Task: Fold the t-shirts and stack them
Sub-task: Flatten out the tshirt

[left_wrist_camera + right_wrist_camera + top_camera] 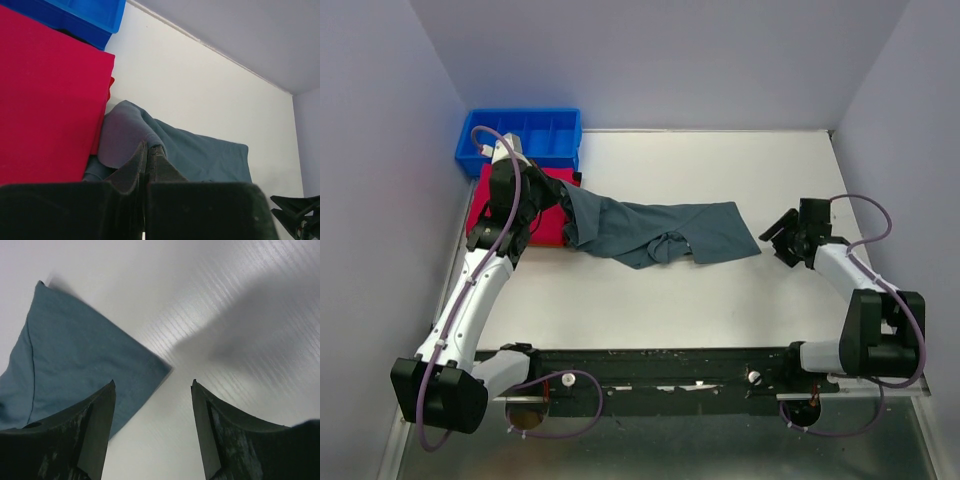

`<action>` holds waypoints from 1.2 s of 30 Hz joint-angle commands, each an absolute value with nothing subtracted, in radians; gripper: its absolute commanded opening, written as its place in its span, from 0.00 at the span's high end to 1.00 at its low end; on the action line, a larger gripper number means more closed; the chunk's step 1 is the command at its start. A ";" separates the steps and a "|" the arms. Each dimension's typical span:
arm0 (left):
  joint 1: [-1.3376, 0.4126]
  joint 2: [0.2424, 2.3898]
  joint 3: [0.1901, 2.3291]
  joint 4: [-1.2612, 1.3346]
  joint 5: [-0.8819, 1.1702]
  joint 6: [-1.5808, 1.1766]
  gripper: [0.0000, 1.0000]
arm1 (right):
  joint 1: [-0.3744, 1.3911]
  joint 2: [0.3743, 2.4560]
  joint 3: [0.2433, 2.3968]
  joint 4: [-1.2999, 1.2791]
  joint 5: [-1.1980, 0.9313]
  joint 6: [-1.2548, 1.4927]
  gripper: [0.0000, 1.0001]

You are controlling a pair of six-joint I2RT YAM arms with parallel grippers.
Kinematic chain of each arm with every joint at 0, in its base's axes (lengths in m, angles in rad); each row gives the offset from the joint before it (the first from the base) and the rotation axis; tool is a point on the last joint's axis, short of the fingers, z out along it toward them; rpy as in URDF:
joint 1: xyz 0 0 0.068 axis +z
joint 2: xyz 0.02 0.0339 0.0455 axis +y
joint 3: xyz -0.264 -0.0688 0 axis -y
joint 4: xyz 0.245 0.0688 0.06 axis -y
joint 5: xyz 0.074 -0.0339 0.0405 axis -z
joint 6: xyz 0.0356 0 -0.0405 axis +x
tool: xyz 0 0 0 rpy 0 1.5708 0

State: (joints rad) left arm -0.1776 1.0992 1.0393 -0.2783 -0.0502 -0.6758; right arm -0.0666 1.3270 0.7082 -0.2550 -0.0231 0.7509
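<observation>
Pinching one end of the grey shirt (200,155), our left pincer (150,146) is shut tight on the cloth. That end sits right at the edge of the red shirt (45,100). The red shirt lies flat at the far left of the bench (720,300), just beside the blue tray (520,112). The rest of the grey shirt stretches out to the right across the bench, all wrinkled in the middle. Our left arm (470,290) reaches far forward, with its wrist over the red shirt.

Our right pincer (153,382) is wide open with nothing in it. A corner of the grey shirt lies flat just beside one finger. Our right arm (850,275) is bent, and its pincer points toward that corner.
</observation>
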 commanded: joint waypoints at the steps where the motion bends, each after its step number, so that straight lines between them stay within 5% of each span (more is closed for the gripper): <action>1: -0.172 1.083 1.054 -0.253 -0.060 -0.661 1.00 | -0.055 1.377 0.681 -0.175 -0.054 0.770 0.31; 10: -0.172 1.088 1.046 -0.239 -0.040 -0.663 1.00 | -0.017 1.503 0.684 -0.123 -0.035 0.825 0.33; 23: -0.167 1.085 1.052 -0.248 -0.067 -0.647 1.00 | 0.028 1.532 0.719 -0.160 -0.005 0.845 0.56; 28: -0.163 1.084 1.054 -0.247 -0.064 -0.646 1.00 | 0.029 1.535 0.719 -0.146 -0.012 0.830 0.99; 36: -0.163 1.132 1.048 -0.212 -0.031 -0.660 1.00 | 0.026 1.338 0.823 -0.287 0.115 0.744 0.99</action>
State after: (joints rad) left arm -0.1699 1.1027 1.0389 -0.2661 -0.0498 -0.6582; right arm 0.0254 1.4845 0.7353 -0.1852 0.0048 0.8074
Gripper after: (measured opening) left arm 0.025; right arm 0.016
